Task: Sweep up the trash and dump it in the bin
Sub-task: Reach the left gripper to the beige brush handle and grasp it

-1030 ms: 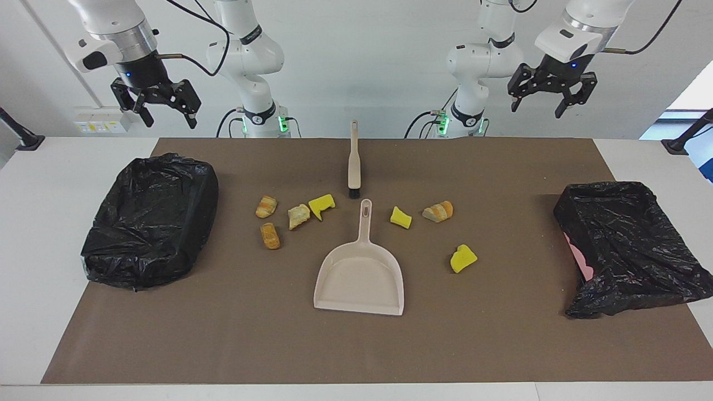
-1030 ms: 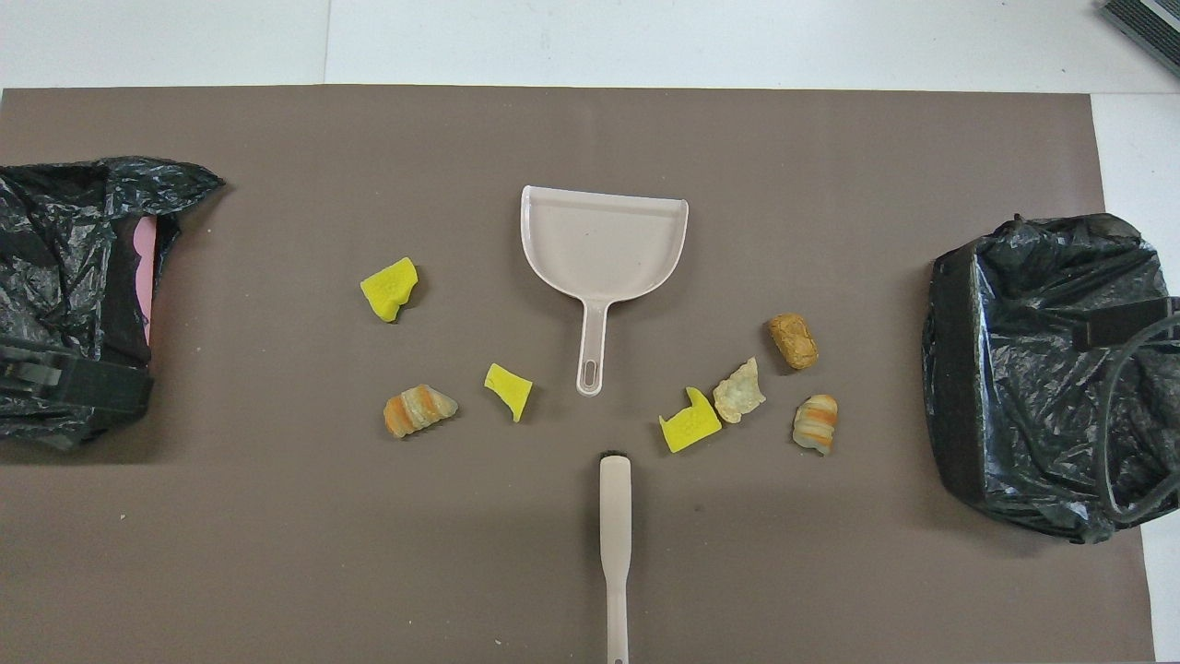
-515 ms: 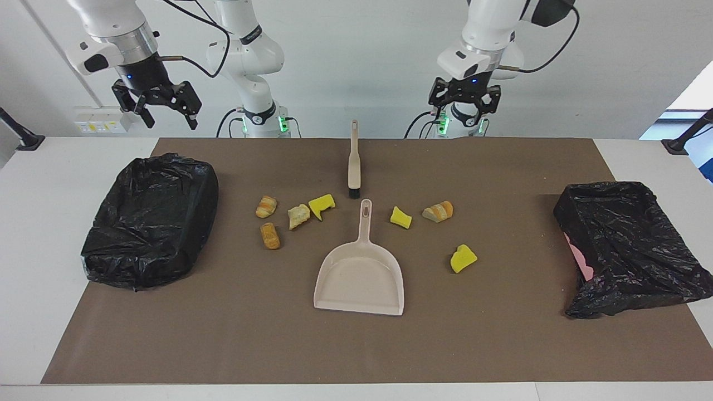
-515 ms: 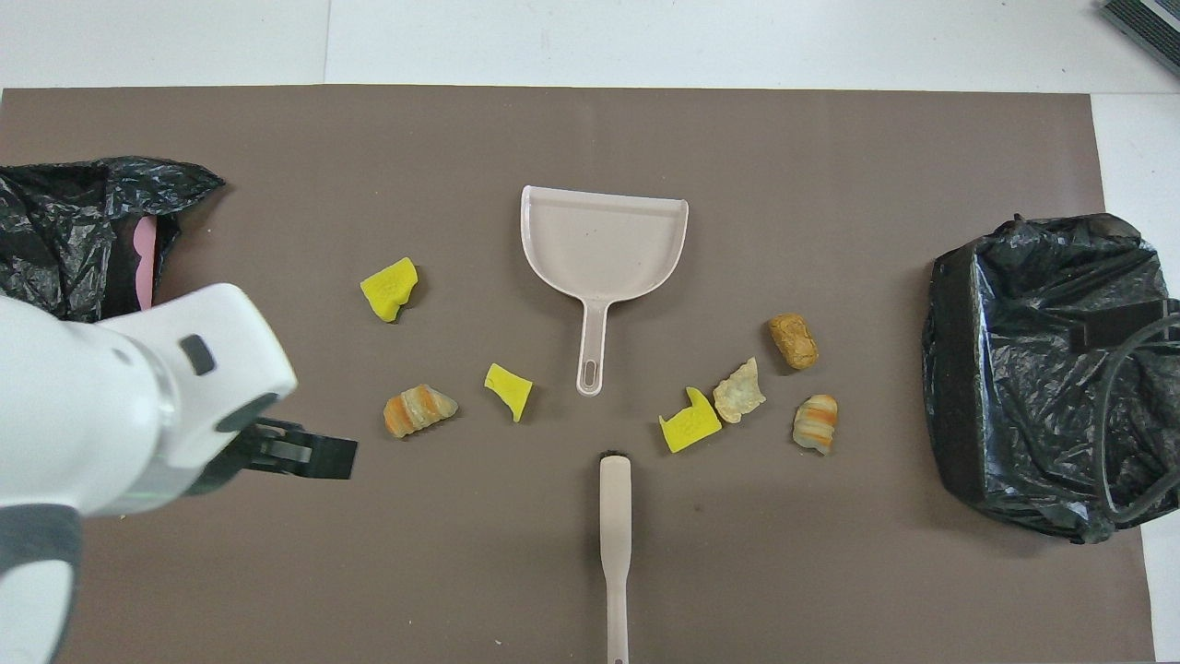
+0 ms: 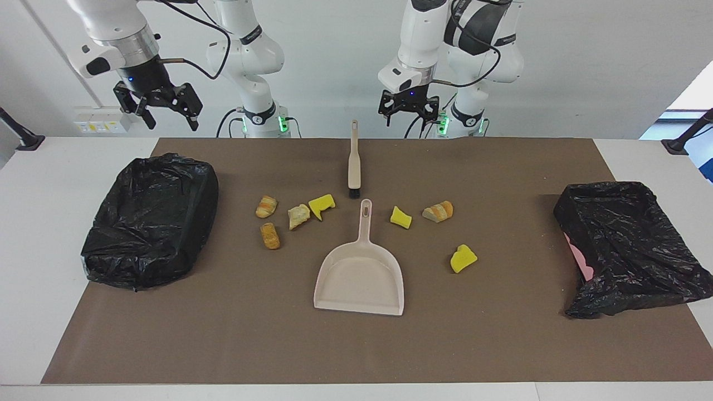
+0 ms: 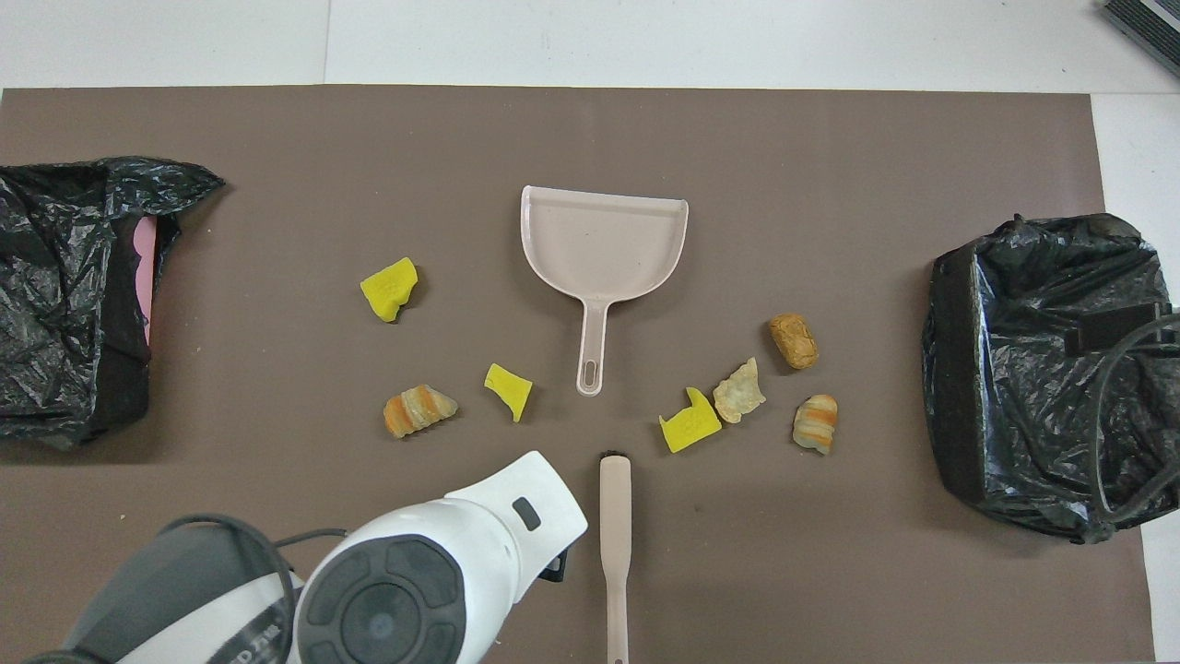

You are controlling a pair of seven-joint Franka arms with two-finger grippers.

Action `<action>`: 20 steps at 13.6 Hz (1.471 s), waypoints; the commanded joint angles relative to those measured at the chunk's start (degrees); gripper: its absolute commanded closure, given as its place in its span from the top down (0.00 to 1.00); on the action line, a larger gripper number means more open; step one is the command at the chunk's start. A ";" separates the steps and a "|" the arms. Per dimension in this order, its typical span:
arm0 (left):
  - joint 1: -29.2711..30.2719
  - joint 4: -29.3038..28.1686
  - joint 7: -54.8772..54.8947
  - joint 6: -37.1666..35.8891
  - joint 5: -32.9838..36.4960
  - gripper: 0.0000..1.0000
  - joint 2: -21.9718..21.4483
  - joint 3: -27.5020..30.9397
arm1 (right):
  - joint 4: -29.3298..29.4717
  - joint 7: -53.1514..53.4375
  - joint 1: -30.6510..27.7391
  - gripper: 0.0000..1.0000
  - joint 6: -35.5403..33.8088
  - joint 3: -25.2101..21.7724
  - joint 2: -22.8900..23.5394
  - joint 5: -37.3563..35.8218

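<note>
Several trash chunks lie on the brown mat around the beige dustpan (image 5: 361, 273) (image 6: 604, 244): yellow sponge bits (image 5: 400, 217) (image 6: 509, 389) and bread-like pieces (image 5: 270, 235) (image 6: 794, 339). A beige brush (image 5: 353, 161) (image 6: 615, 544) lies nearer to the robots than the dustpan's handle, bristles toward it. My left gripper (image 5: 408, 111) hangs open and empty in the air beside the brush handle's end. In the overhead view its wrist (image 6: 433, 572) covers most of the gripper. My right gripper (image 5: 161, 111) is open and empty, high over the black-lined bin (image 5: 150, 220) (image 6: 1042, 369).
A second black-bagged bin (image 5: 624, 245) (image 6: 64, 295) with pink showing at its mouth sits at the left arm's end of the table. The brown mat (image 5: 501, 345) covers most of the white table.
My left arm has swung from over its own end of the table toward the middle and now hangs by the brush handle. The right gripper has barely shifted. Nothing on the mat moved.
</note>
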 commanded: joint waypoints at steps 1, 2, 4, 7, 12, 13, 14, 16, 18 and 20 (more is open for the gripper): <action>-5.18 -4.89 -2.39 4.69 -1.40 1.00 -0.93 1.07 | -1.74 0.18 -0.47 1.00 0.87 0.34 -1.38 -0.46; -6.85 -5.43 -2.48 6.09 -1.58 1.00 0.90 1.07 | -1.74 0.18 -0.47 1.00 0.95 0.34 -1.38 -0.46; -12.55 -5.69 -7.02 12.74 -1.58 1.00 7.30 1.07 | -1.83 0.18 -0.47 1.00 1.04 0.34 -1.38 -0.46; -16.61 -8.06 -12.85 18.39 -1.58 1.00 10.59 1.07 | -2.35 0.35 -0.47 1.00 0.96 0.34 -1.47 -0.37; -19.25 -12.11 -13.38 22.10 -1.58 1.00 10.68 0.98 | -4.29 1.14 0.06 1.00 3.24 0.42 -1.38 -0.19; -20.30 -12.55 -13.55 22.01 -1.58 1.00 10.94 0.98 | -4.29 1.14 0.06 1.00 3.24 0.34 -1.38 -0.19; -21.70 -13.07 -14.51 22.18 -1.58 1.00 11.99 1.07 | -4.29 0.88 0.06 1.00 3.24 0.34 -1.38 -0.19; -22.25 -12.90 -16.45 23.41 -1.58 1.00 13.05 1.07 | -4.38 0.70 0.06 1.00 3.24 0.34 -1.38 -0.19; -22.25 -12.38 -17.51 23.68 -1.58 1.00 13.75 1.07 | -4.38 0.44 0.06 1.00 3.24 0.34 -1.38 -0.19; -21.98 -12.03 -17.51 23.68 -1.58 0.78 13.93 1.16 | -4.29 0.44 0.06 1.00 3.24 0.34 -1.38 -0.19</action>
